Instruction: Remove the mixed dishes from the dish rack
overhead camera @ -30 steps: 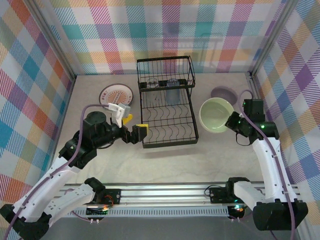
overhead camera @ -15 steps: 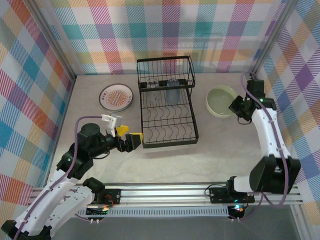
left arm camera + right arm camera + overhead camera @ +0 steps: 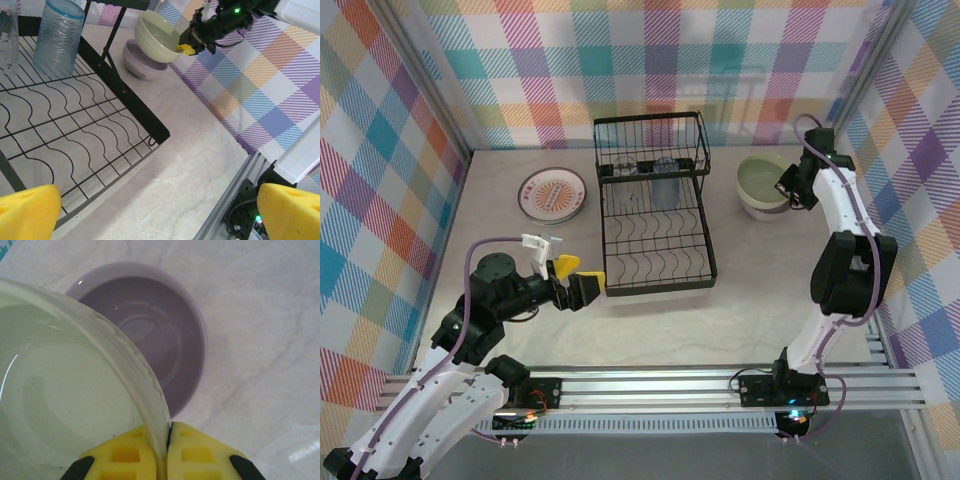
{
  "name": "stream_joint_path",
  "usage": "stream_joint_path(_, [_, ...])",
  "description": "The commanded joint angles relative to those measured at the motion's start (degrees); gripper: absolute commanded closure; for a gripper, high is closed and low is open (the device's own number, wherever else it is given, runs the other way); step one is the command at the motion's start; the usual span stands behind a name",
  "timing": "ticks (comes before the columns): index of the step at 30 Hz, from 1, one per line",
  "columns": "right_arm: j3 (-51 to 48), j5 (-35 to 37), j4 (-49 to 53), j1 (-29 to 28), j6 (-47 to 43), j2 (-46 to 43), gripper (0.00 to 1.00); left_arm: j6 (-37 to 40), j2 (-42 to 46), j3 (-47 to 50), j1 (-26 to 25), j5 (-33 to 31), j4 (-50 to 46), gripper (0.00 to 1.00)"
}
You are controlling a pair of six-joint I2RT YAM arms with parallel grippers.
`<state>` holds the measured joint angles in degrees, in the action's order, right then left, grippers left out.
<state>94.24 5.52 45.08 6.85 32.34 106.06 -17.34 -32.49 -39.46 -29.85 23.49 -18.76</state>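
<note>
Right wrist view shows the right end effector pinching the rim of the pale green bowl, one yellow pad on each side of the wall at the bottom centre of the frame. The lavender bowl sits on the worktop just past that rim, in the upper middle.

The step in hand looks like setting the green bowl down at, or into, the lavender one. To do it well, level the bowl first, since in the left wrist view it hangs tilted at top centre. Then centre it over the lavender bowl and lower it slowly, spreading the pads only once its weight is carried. A release from a tilt could let it slide off or clatter. Whether the two bowls touch yet I cannot tell from these angles.

The green bowl is smooth, glossy and deep, with a thin rim, so an edge pinch gives little hold and suits only gentle moves.

In the top external view the dish rack stands at centre, a black wire frame. Its front slots look bare, and two clear bluish tumblers stand beneath its raised back section. A white plate with orange pattern lies on the worktop to the rack's left.

The left end effector hovers at lower left of the rack, pads spread wide and holding nothing.
</note>
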Motion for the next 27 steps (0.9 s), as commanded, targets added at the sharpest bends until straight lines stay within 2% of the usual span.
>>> stream_joint_path(1, [5.68,0.42,-0.41,0.43,0.27,1.15,1.0,-0.5,0.51,0.94,0.49,1.56,2.34,0.0])
stream_joint_path(27, [11.92,0.59,3.79,3.33,-1.61,9.2,1.0,-1.5,0.23,2.0,0.49,3.32,6.45,0.0])
